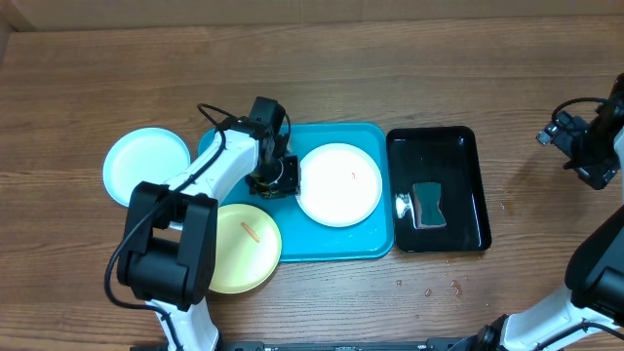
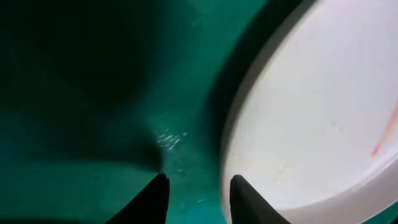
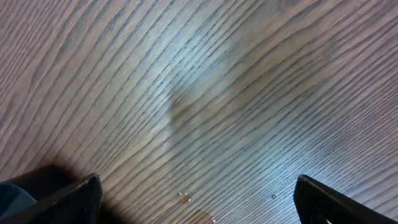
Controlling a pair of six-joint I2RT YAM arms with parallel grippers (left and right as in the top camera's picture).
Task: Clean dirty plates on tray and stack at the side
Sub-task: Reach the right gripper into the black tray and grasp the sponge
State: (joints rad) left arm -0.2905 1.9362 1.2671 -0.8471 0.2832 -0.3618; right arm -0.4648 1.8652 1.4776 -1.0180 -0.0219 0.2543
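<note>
One white plate (image 1: 339, 183) lies just beside my left hand (image 2: 198, 186), slightly spread and empty; I could clip its rim and shove it off the tray (image 1: 341, 242).

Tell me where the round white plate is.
In the overhead view the round white plate lies on the right half of the turquoise rectangular tray, with the left tool beside its left edge.

A brown wood-grain table (image 1: 88, 68) fills the view, pale light glancing off its surface.
</note>
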